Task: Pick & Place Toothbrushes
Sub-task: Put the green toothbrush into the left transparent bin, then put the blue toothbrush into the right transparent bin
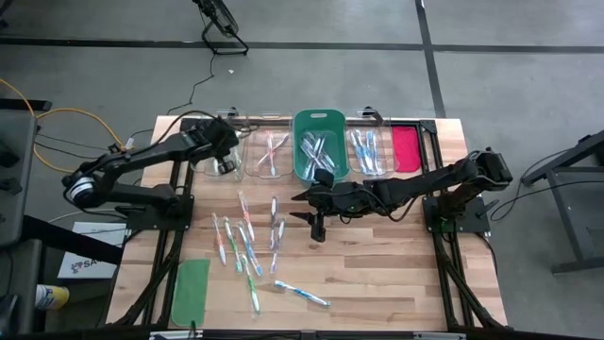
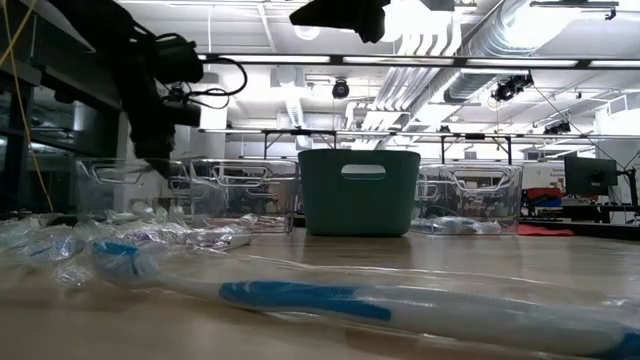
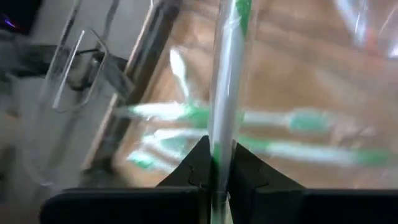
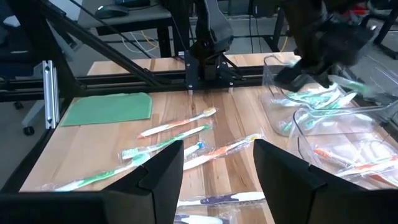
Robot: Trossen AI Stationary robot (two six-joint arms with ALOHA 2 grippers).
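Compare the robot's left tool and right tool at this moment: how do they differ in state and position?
The left tool is shut on a green toothbrush, while the right tool is open and holds nothing. The left tool hangs over the leftmost clear bin; the right tool hovers above the loose toothbrushes mid-table. Both are dark and two-fingered.

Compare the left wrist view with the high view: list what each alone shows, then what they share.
Only the left wrist view shows the left hand shut on a green toothbrush in its clear wrapper, with more green toothbrushes lying in a clear bin beneath.

Only the high view shows the right hand open above the loose toothbrushes on the table, plus the green bin, green lid and red-pink lid.

Both show the left hand over the leftmost clear bin.
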